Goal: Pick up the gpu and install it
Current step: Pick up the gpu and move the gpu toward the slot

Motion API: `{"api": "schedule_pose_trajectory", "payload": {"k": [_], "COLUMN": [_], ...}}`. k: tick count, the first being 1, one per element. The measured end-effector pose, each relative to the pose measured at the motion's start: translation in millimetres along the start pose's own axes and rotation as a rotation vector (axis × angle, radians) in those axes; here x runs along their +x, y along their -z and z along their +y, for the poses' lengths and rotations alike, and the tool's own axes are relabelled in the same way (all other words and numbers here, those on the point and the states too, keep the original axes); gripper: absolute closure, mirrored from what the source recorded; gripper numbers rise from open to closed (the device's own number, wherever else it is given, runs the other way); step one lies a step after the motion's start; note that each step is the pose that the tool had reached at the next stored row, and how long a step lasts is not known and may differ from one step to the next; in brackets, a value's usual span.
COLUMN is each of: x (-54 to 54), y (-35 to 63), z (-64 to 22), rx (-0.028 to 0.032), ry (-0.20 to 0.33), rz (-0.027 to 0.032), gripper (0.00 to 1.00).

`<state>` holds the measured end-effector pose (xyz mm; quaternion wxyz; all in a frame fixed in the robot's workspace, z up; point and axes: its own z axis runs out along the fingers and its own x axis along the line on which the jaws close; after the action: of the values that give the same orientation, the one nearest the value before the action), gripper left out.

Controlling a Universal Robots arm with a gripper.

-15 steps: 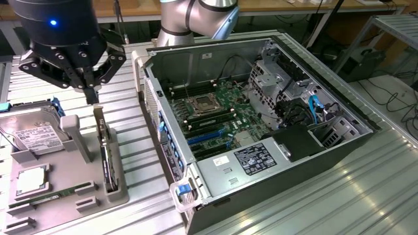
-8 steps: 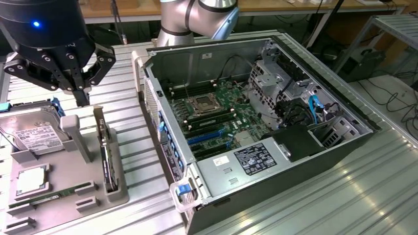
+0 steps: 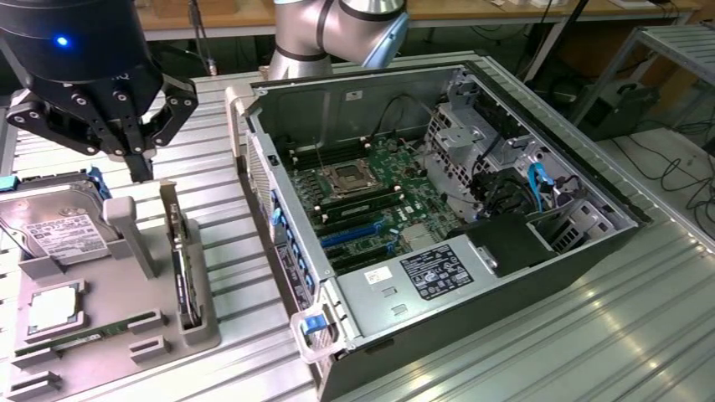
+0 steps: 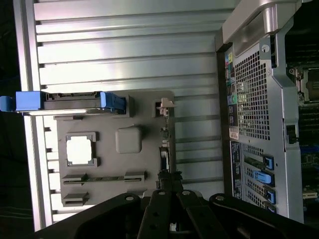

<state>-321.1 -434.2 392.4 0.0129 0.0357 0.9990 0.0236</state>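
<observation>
The gpu (image 3: 179,261) stands on edge in a slot of the grey holder tray (image 3: 117,293) at the exterior view's left; its green card and metal bracket end show. In the wrist view the gpu (image 4: 164,142) appears edge-on as a thin strip on the tray (image 4: 109,169). My black gripper (image 3: 139,167) hangs above the tray's far end, a little behind the gpu, fingers shut with nothing between them. In the wrist view the gripper (image 4: 168,178) tips sit over the gpu's near end. The open computer case (image 3: 447,276) lies to the right, motherboard (image 3: 369,201) exposed.
A silver hard drive (image 3: 56,234) in a blue caddy (image 4: 70,101), a square processor chip (image 3: 54,308) and a narrow memory stick (image 3: 95,335) share the tray. Blue card slots (image 3: 352,236) sit on the motherboard. The case's perforated rear panel (image 4: 254,99) faces the tray across the ribbed metal table (image 3: 558,352).
</observation>
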Motion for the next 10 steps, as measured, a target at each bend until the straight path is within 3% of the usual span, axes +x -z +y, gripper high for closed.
{"api": "schedule_pose_trajectory", "payload": {"k": [4,6,7,9,10], "x": [0.0,0.0,0.0,0.0,0.1], "y": [0.0,0.0,0.0,0.0,-1.4], "z": [0.0,0.0,0.0,0.0,-0.1], "rx": [0.0000,0.0000,0.0000,0.0000,0.0005], "ry": [0.000,0.000,0.000,0.000,0.006], "rz": [0.0000,0.0000,0.0000,-0.0001,-0.0001], "gripper": [0.89,0.76,0.76,0.46,0.40]}}
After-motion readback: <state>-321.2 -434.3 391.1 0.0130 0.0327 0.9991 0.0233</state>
